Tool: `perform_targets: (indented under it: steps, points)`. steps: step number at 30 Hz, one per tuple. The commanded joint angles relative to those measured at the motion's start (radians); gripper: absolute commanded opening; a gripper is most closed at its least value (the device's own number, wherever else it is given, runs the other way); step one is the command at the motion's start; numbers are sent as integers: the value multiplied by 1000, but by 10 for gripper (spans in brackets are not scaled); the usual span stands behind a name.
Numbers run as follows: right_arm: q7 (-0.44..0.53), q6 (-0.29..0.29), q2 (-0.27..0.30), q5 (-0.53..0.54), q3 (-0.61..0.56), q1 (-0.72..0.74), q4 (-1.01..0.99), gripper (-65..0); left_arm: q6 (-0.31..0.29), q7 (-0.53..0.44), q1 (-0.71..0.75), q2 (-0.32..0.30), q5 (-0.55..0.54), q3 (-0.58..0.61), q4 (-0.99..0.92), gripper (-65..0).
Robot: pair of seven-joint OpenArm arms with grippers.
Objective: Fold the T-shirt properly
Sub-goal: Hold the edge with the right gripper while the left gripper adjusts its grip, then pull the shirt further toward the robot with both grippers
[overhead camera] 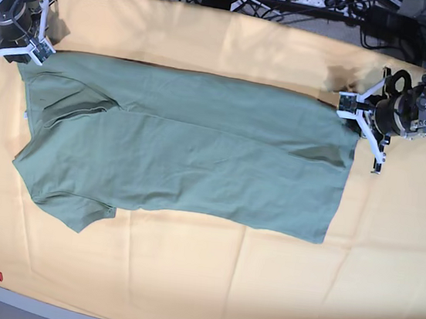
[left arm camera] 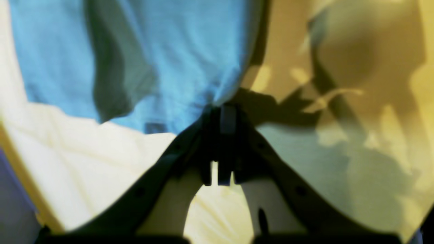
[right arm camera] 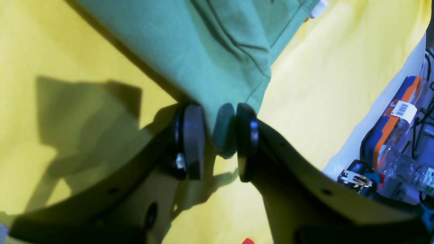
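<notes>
The T-shirt (overhead camera: 191,149) lay spread lengthwise on the yellow tablecloth (overhead camera: 205,283), the left gripper (left arm camera: 220,115) clamped shut on its hem corner and the right gripper (right arm camera: 220,135) closing on its shoulder corner, seemingly to lift one long edge over for a fold.

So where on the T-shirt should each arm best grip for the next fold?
Probably the T-shirt's far long edge at its two end corners, from the outer sides: it lies flat lengthwise, and left gripper already pinches there and right gripper is closing there.

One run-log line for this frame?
T-shirt: flat on cloth | left pincer: shut on hem corner | right pincer: closing on shoulder corner
</notes>
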Motion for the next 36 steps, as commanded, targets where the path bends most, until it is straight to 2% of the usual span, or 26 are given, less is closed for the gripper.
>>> perform_targets:
  steps: [1,3,5,10,12,14,18,21,26,29,36]
  points:
    - [-4,-15,18,-2,9,0,12,-527,21,-3,-18,-23,5,-10,13,-650]
    - [-27,-34,18,-2,9,0,12,-650,19,-3,-18,-23,4,-10,20,-650]
    - [-49,-51,18,-12,9,0,12,-650,7,-3,-17,-23,3,-10,28,-650]
    - [-91,-44,21,-65,10,0,12,-650,0,-3,-18,-42,3,-10,32,-650]
    - [-110,0,35,-50,9,-3,12,-650,0,-3,-17,-66,3,-10,34,-650]
    - [-132,39,56,-13,9,-6,12,-650,-27,-3,-17,-94,-6,-10,47,-650]
    - [-174,78,90,53,9,-5,12,-650,-124,-3,-11,-148,-91,-10,87,-650]
    - [-212,102,108,98,9,-8,21,-650,-177,-3,-9,-164,-122,-10,104,-650]
    - [-319,151,115,207,9,-8,85,-650,-186,-3,-9,-174,-157,-10,105,-650]
    - [-379,180,115,282,9,-8,118,-650,-186,-3,-6,-189,-222,-8,105,-650]
    - [-482,188,137,382,9,-8,127,-650,-186,0,29,-246,-246,-8,115,-650]
